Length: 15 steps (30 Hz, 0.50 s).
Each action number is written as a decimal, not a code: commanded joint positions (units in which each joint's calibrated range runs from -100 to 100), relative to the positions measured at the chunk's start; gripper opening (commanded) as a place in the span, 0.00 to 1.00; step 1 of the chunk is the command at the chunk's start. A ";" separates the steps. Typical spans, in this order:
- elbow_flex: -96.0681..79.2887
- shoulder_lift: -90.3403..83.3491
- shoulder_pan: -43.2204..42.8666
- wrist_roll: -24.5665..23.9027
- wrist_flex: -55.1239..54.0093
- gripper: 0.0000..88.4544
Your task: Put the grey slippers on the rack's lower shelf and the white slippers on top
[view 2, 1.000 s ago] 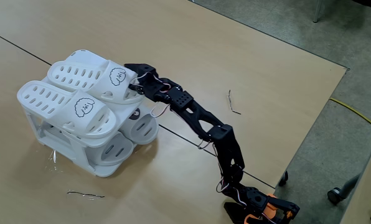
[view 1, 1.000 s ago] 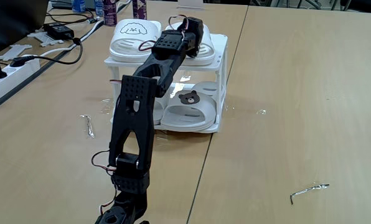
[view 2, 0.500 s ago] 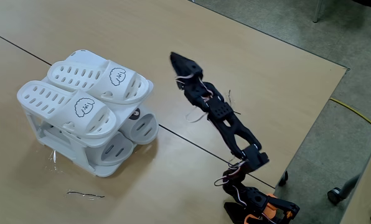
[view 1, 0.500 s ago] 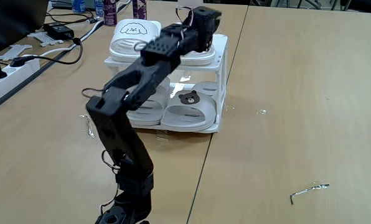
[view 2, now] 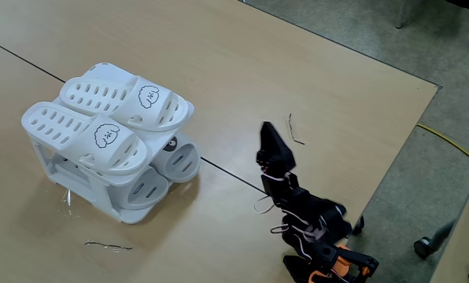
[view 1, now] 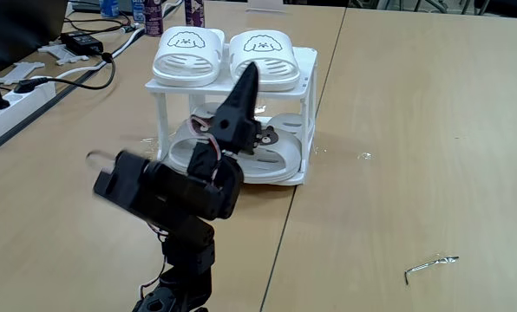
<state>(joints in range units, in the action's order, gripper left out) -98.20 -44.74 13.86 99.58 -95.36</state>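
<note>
White slippers [view 2: 112,118] on rack [view 1: 309,113] top, grey slippers [view 1: 263,156] below. Gripper [view 2: 268,140] closed, empty. Soft light rubber — should you regrasp, pinch strap edge.

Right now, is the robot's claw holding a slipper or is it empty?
Gripper: shut, holding nothing, pulled back from the rack. Both white slippers sit on top.
</note>
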 commanded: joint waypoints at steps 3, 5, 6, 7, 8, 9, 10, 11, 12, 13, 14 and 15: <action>-1.08 -17.23 -8.68 0.42 -2.05 0.01; -1.44 -21.43 -14.43 0.42 -4.12 0.01; -1.62 -24.29 -15.91 0.42 -4.20 0.01; -1.80 -27.49 -16.32 0.42 -4.20 0.01; -1.80 -31.03 -16.24 0.42 -4.20 0.01; -1.80 -34.73 -16.24 0.42 -4.20 0.01; -1.80 -38.43 -16.24 0.42 -4.20 0.01; -1.80 -42.89 -16.65 0.42 -4.12 0.01; -1.80 -45.92 -16.74 0.42 -4.12 0.01; -1.80 -48.61 -16.74 0.42 -4.12 0.01; -1.80 -51.05 -16.57 0.42 -4.12 0.01; -1.80 -53.32 -16.24 0.42 -4.12 0.01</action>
<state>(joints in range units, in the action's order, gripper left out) -99.55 -90.93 -2.70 99.58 -99.74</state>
